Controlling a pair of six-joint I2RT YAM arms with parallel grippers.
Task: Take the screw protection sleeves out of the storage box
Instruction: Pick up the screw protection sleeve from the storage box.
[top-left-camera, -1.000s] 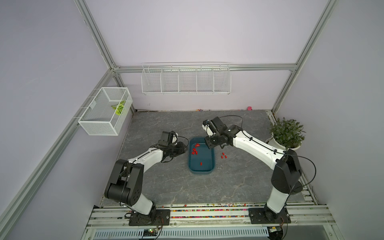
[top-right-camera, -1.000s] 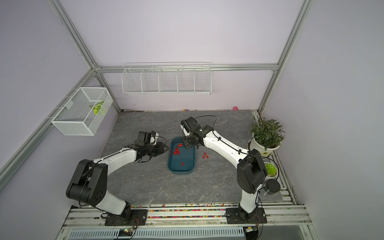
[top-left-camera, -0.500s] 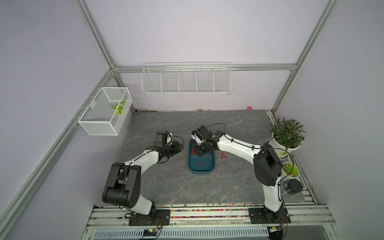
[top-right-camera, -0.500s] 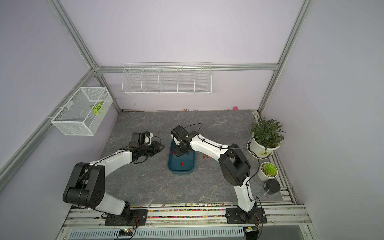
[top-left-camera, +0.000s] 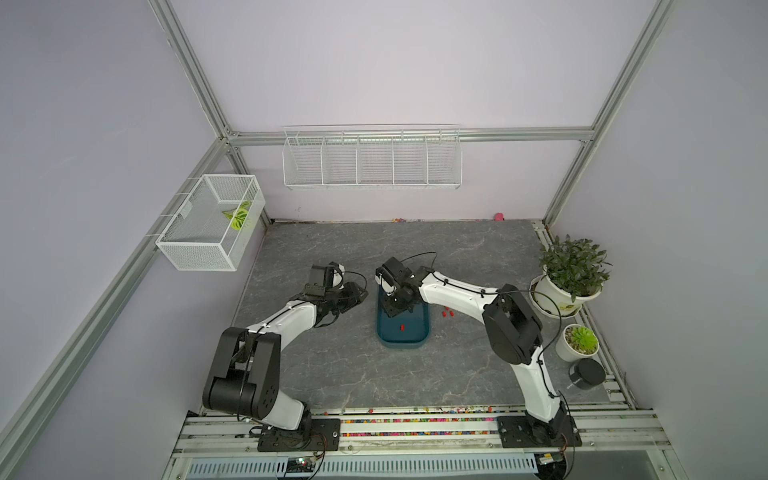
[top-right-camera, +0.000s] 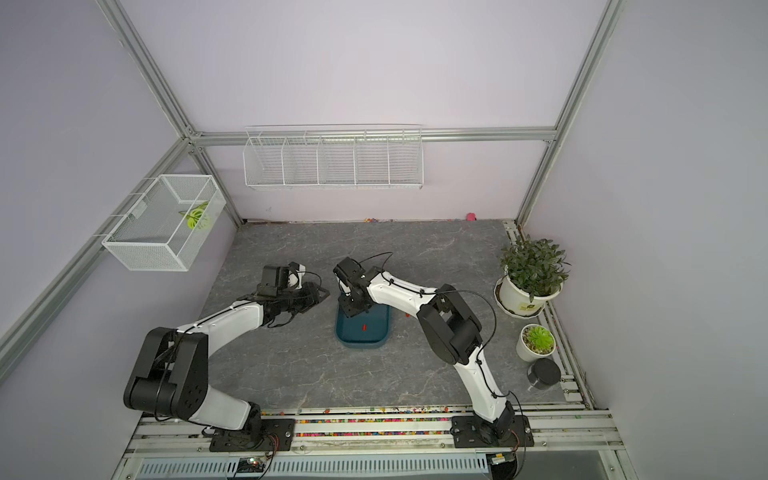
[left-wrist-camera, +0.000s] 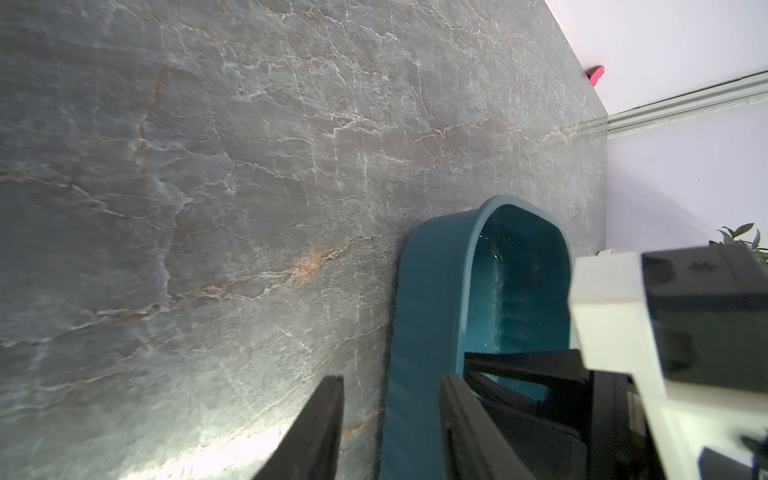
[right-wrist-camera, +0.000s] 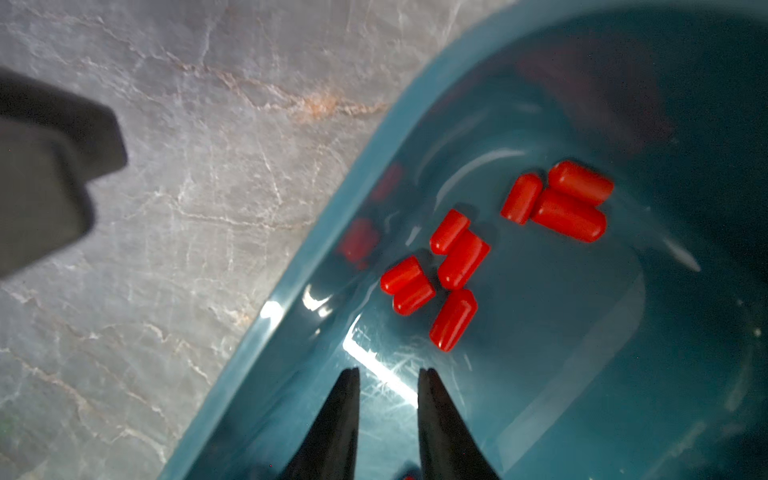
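Screw protection sleeves (right-wrist-camera: 461, 259) lie clumped at the far end of the storage box (top-left-camera: 401, 344), one alone mid-box, a few on the surface (top-left-camera: 415, 257) to its right. Risks?
— The right pincer (right-wrist-camera: 388, 370) hangs over the clump, jaws slightly parted, empty. Closing on touching sleeves may pinch two or flick one away.
— And the left pincer (left-wrist-camera: 390, 377)?
— Partly open, empty, by the box's left wall. Unheld, the box may slide.

Red sleeves (right-wrist-camera: 454, 320), teal box (right-wrist-camera: 582, 357), grey-veined tabletop (right-wrist-camera: 208, 166).
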